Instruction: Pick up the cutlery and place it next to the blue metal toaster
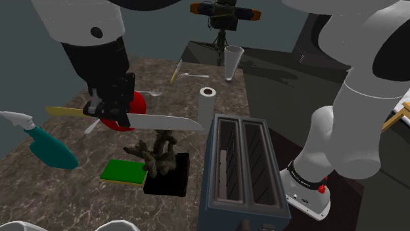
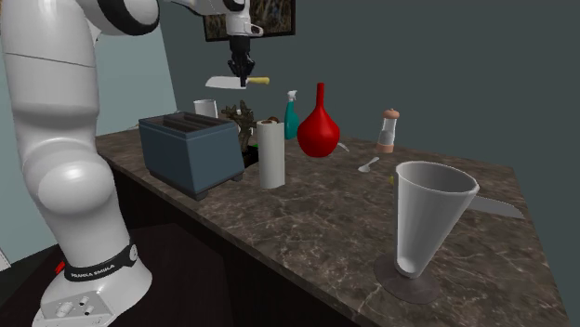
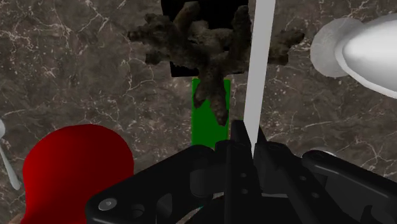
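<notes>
As it hangs above the counter (image 1: 72,193), the knife (image 1: 164,122) sits clamped between the fingers (image 3: 240,141), blade level.

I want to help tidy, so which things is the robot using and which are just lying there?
For the job: knife, clasped in the gripper; blue-grey toaster.
Just lying about: red vase, spray bottle, paper roll, cone glass, spoon, grinder, plant, green pad.

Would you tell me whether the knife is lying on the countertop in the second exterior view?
No, the gripper clasps the knife in the air, well above the countertop.
</notes>
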Robot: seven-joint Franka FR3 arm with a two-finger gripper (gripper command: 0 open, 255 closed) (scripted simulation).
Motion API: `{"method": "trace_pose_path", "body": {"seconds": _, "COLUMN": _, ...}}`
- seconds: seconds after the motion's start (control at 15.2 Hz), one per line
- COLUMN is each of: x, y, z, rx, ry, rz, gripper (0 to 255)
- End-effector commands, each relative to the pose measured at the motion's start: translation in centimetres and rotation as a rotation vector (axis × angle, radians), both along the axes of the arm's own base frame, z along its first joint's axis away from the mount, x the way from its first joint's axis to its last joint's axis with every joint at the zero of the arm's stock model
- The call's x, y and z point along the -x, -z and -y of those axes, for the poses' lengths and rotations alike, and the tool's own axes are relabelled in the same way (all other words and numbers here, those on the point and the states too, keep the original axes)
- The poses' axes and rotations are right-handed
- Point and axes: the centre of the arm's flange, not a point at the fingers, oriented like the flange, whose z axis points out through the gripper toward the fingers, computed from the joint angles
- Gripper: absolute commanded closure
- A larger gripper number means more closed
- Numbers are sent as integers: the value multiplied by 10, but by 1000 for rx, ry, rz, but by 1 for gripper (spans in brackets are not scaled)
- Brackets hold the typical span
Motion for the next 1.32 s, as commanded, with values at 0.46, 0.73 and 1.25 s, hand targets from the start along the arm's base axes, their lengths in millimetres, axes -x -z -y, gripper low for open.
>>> {"method": "trace_pose_path", "body": {"seconds": 0.46, "x": 56, "y": 2, "z": -104, "rx": 0, "ry": 2, "rz": 0, "gripper": 255}}
{"method": "trace_pose_path", "body": {"seconds": 0.73, "x": 70, "y": 12, "z": -129, "rx": 0, "ry": 2, "rz": 0, "gripper": 255}}
{"method": "trace_pose_path", "body": {"seconds": 1.25, "x": 70, "y": 55, "z": -129, "rx": 0, "ry": 2, "rz": 0, "gripper": 255}}
